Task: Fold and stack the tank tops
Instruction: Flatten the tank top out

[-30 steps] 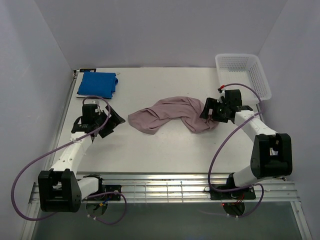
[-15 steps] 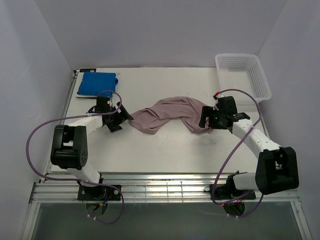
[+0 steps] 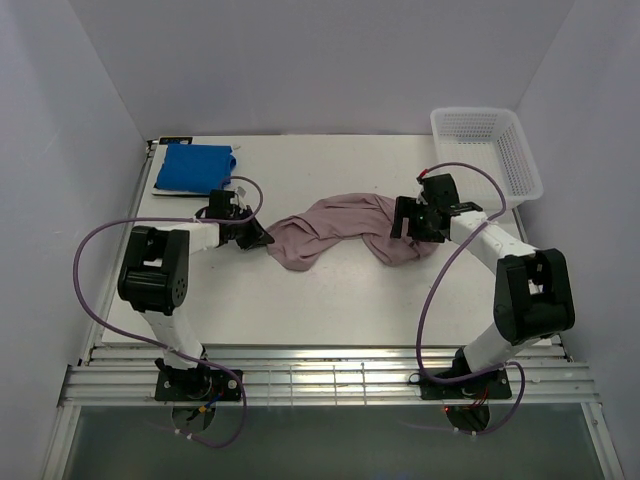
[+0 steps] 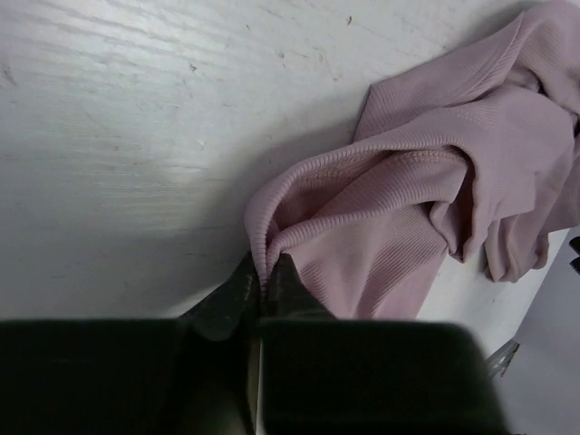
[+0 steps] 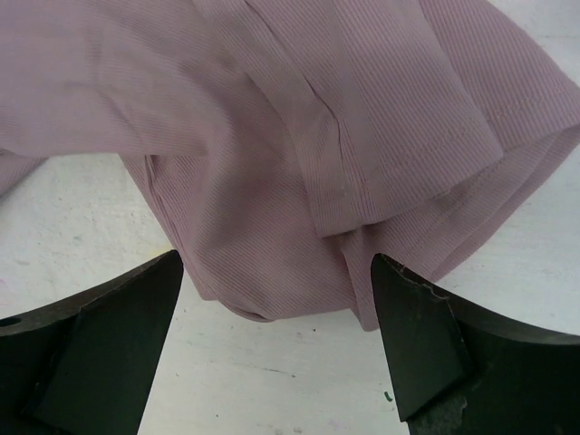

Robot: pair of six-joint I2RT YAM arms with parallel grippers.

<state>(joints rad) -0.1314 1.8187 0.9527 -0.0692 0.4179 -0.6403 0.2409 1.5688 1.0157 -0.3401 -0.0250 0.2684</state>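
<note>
And the left pincer (image 4: 263, 292) has its bite: pressed together on a fold of hem at the left end of the pink-mauve tank top (image 3: 340, 225). The wrist view shows the ribbed edge caught between the two dark fingers, low against the surface (image 3: 330, 290). The right pincer (image 5: 276, 331) is spread wide and hovers over the opposite end, with a thick flap of cloth lying below its fingertips and nothing gripped.

The top lies crumpled in an arch across the middle of the surface, somewhat nearer the far edge. The blue tank top (image 3: 193, 168) sits folded at the far left corner and the white basket (image 3: 520, 165) at the far right corner. No striped top is in view.

This looks like the spread-out before the fold, so the right side's choice matters most. It should come down on one clean hem edge at the outer end rather than the doubled-over bulk, or the cloth will stay twisted when pulled. The left hold looks like a slim nip, so I'd draw the two ends apart gently and evenly — low over the surface, letting the middle drag flat. A hard tug could slip that hem free.
</note>
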